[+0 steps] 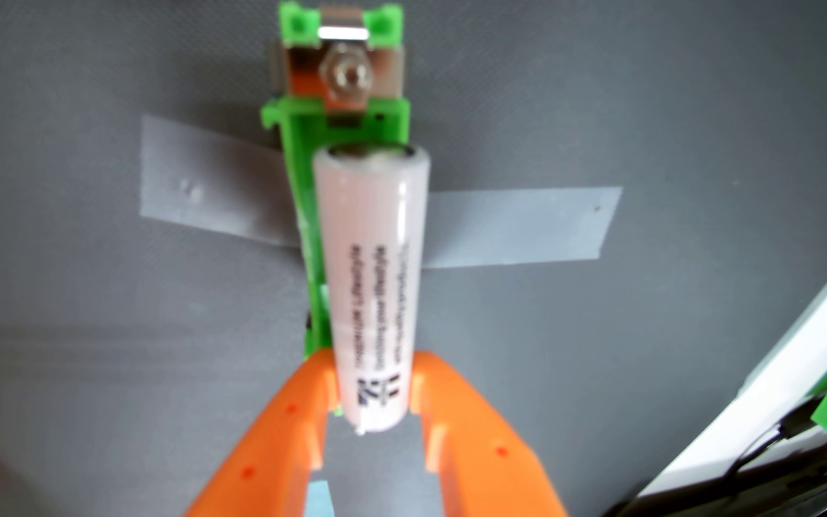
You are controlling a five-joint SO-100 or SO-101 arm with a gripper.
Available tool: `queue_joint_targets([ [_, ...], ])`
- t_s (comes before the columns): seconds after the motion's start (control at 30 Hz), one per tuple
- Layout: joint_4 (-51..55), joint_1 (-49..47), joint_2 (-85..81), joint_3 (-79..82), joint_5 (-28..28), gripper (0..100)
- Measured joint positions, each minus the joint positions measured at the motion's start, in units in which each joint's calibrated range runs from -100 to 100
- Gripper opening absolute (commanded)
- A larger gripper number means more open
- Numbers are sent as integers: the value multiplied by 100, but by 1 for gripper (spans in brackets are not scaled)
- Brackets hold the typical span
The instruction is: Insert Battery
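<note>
Battery (371,293) clamped between orange gripper (374,383) fingers

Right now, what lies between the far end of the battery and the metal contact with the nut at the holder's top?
In the wrist view, only a short bare stretch of the green holder separates the battery from the metal contact.

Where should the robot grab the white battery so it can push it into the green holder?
Grip the white battery across its round sides near the bottom end, coming from the lower edge of the wrist view. The orange end effector already straddles it there, leaving its top end free toward the green holder.
</note>
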Motion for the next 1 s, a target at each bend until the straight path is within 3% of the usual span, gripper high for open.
queue_joint_targets([
  [1.0,0,-57,0,0,307,9],
])
